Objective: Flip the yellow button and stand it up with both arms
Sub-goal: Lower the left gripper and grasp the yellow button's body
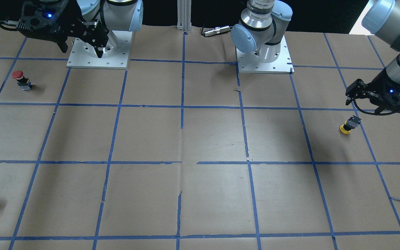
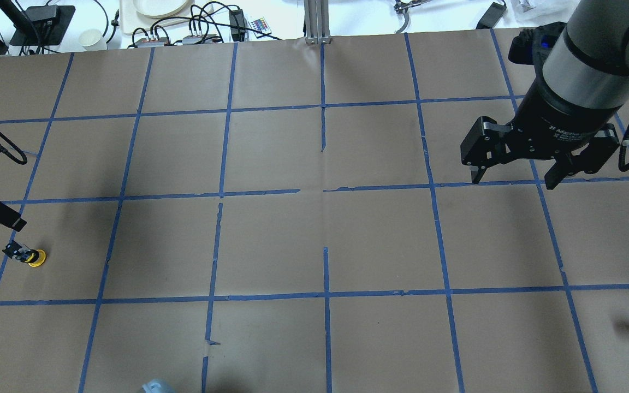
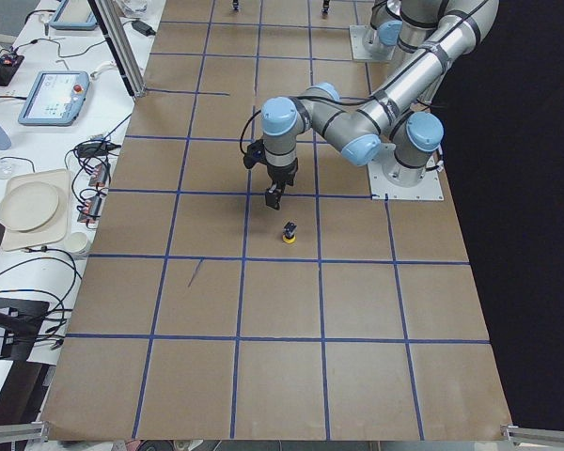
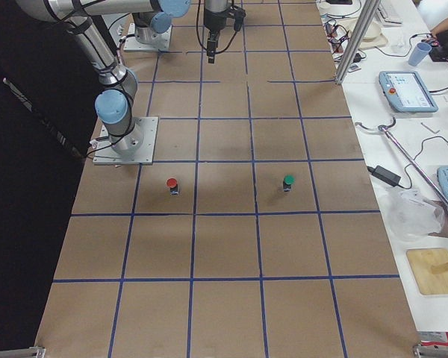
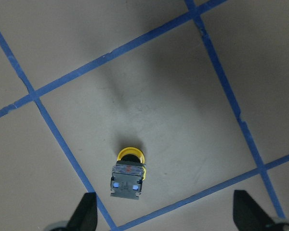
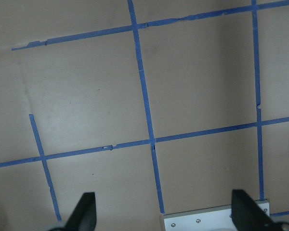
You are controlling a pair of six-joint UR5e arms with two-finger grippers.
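Yellow button (image 5: 129, 174) tipped over, lower middle of left wrist view | left gripper (image 5: 166, 216) hangs near it, wide, empty | right gripper (image 2: 514, 180) wide too (upper right overhead, well apart) | step: approach, I reckon | next: drop down, pinch the body
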